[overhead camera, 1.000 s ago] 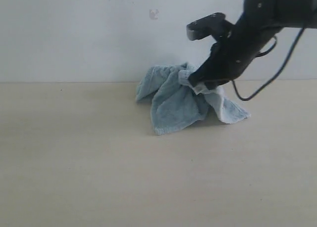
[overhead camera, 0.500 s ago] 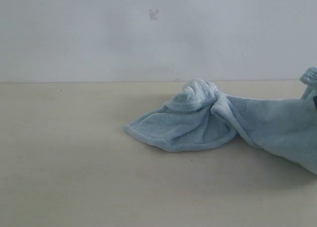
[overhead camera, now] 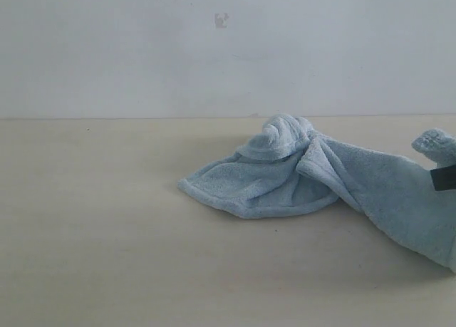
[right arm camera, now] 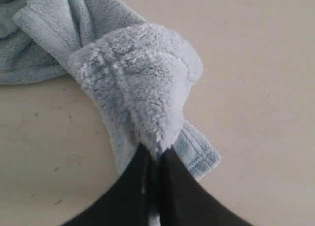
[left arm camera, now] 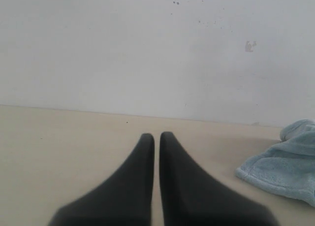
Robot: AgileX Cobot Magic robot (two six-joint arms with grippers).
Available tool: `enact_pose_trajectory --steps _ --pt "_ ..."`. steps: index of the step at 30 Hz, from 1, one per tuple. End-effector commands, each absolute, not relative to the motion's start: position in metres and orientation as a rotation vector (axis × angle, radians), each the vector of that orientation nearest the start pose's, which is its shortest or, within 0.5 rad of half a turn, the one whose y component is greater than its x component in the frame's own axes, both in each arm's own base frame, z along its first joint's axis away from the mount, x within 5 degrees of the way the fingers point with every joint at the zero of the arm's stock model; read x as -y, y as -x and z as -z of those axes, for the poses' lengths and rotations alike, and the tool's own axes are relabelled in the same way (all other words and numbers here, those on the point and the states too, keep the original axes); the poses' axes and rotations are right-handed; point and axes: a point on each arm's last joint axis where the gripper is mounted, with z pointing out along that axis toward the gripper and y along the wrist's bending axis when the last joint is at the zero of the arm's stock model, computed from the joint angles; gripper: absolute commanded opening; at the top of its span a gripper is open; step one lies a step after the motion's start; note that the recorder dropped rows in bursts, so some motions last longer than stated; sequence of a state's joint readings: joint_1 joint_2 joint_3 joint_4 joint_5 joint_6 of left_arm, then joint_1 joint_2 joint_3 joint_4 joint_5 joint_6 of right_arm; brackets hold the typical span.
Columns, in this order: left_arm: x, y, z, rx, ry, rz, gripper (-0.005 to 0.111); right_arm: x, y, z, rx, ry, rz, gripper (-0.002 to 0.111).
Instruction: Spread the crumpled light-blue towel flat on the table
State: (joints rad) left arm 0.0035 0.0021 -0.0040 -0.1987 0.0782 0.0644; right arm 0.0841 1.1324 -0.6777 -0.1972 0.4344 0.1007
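Left gripper shows only in the left wrist view: jaws nearly together, narrow slit, nothing between, well above the table. The towel edge lies off to one side, apart from it. Exterior view: one towel on the table, knotted lump at centre, a sheet running to the right edge. Right gripper is a dark sliver there. Its wrist view shows the gripper clamped on a folded towel corner, hem visible. One towel, two grippers.

Low exterior view facing wall, wrist views share towel
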Motion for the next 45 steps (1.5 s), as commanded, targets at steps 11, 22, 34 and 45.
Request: enact_pose_trajectory --steps 11,22,34,45 --pt "0.001 -0.056 -0.208 -1.540 0.099 0.122 0.004 -0.016 -0.221 -0.262 -2.333 0.194 0.082 0.000" --pt "0.001 -0.056 -0.212 -1.415 0.590 0.645 0.004 -0.017 -0.226 -0.257 -2.338 0.197 0.076 0.000" --pt "0.027 -0.044 -0.261 -1.711 0.323 0.767 0.004 -0.021 -0.246 -0.231 -2.397 0.195 0.050 0.000" --pt "0.050 -0.160 -0.262 -2.079 -0.003 0.733 0.040 -0.022 -0.254 -0.216 -2.444 0.203 0.048 0.000"
